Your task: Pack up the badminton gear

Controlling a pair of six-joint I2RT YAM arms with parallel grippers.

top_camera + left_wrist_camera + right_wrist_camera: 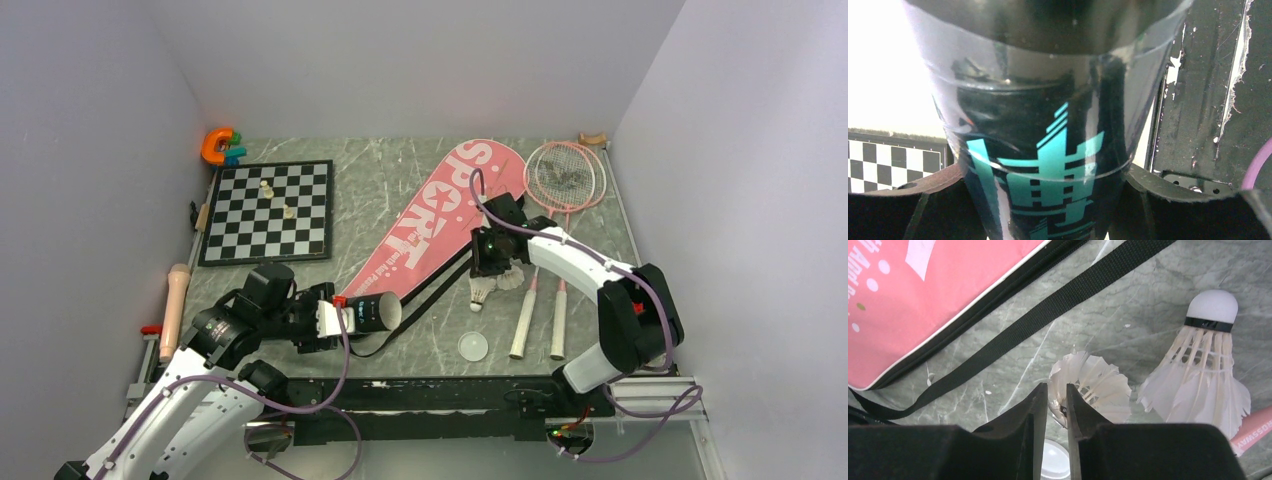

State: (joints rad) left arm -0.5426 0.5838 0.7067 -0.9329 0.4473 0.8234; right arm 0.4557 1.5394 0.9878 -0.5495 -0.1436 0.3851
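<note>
Nearest, the left pincer (340, 318) is clamped around the black tube (375, 312), which lies level with its open mouth turned right, well above the surface (370, 190). In the left wrist view the tube fills the gap between both fingers and its top is cut off. A little beyond, a small clear disc (472, 346) lies flat beside the white handles of the two rackets (565, 180), whose shafts are hidden under the right arm. Farther on, the right pincer (1057, 405) is pressed almost together, above the feather rim of a shuttlecock (1098, 385). A white round shape low between its fingers is hard to make out. A second shuttlecock (1205, 370) lies just beside, cork pointing away. Behind them a black strap (1048, 325) trails from the pink bag (440, 220), which lies flat, with the chessboard (268, 210) to the left
</note>
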